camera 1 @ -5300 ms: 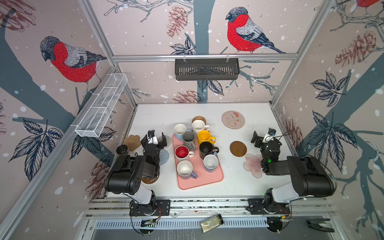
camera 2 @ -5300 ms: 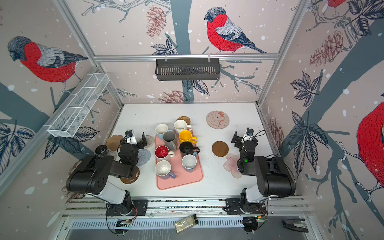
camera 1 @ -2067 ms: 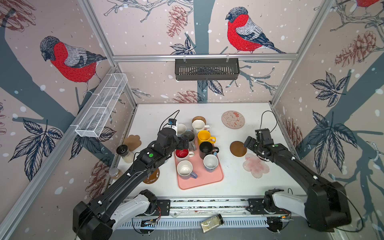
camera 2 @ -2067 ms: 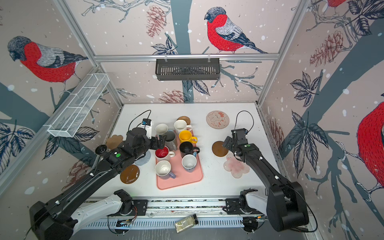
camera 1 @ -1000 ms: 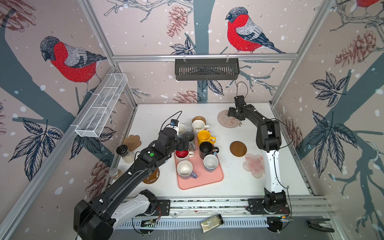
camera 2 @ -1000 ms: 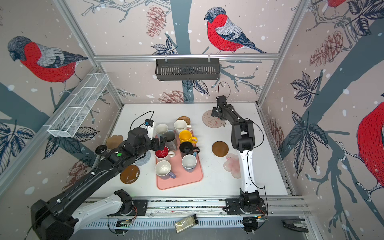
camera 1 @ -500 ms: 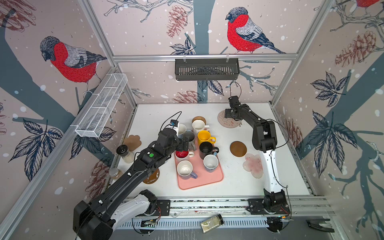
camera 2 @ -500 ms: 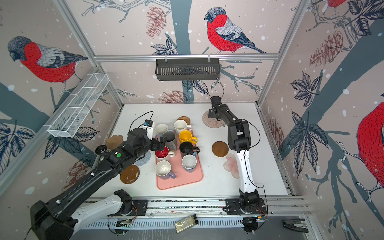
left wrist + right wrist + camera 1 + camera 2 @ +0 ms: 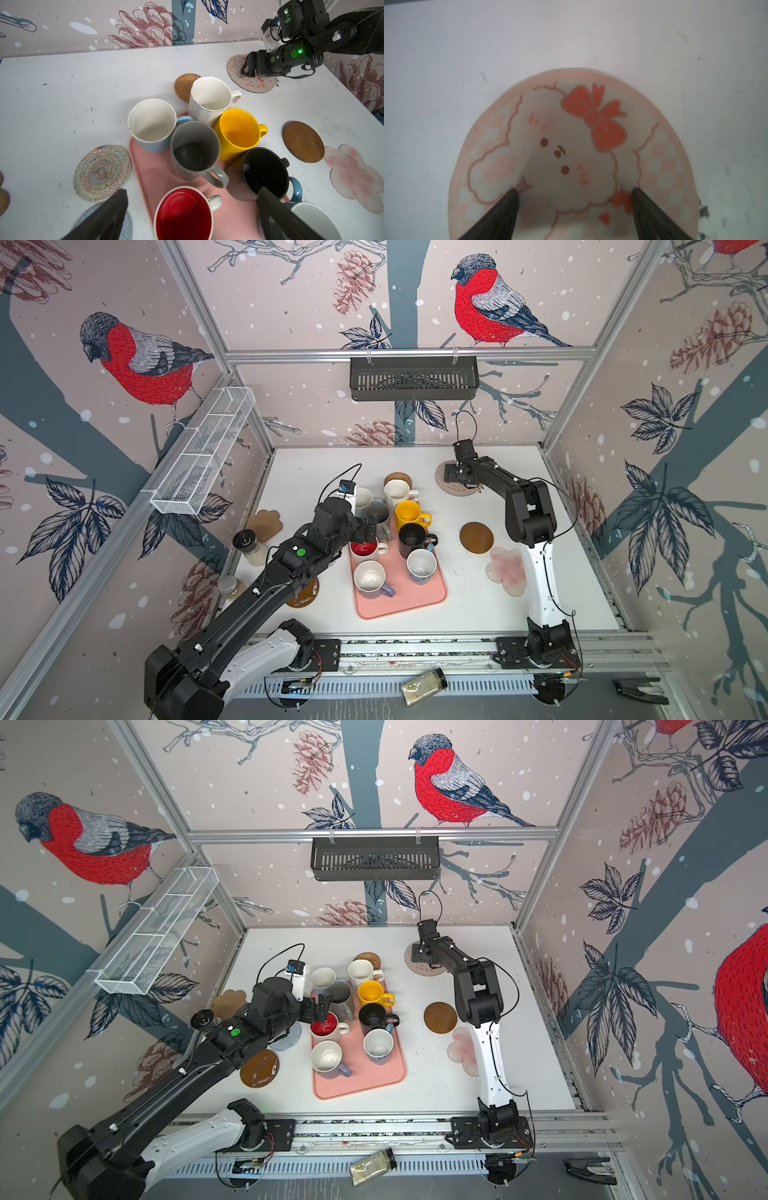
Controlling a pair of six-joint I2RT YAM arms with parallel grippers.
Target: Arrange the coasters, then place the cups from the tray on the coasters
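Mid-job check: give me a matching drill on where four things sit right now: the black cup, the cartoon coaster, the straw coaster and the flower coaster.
Things:
1. black cup
2. cartoon coaster
3. straw coaster
4. flower coaster

Places:
A. beside a brown disc
B. under the open right pincer
C. on the tray
D. partly hidden behind the white cup

Pairs: 1-C, 2-B, 3-D, 4-A.
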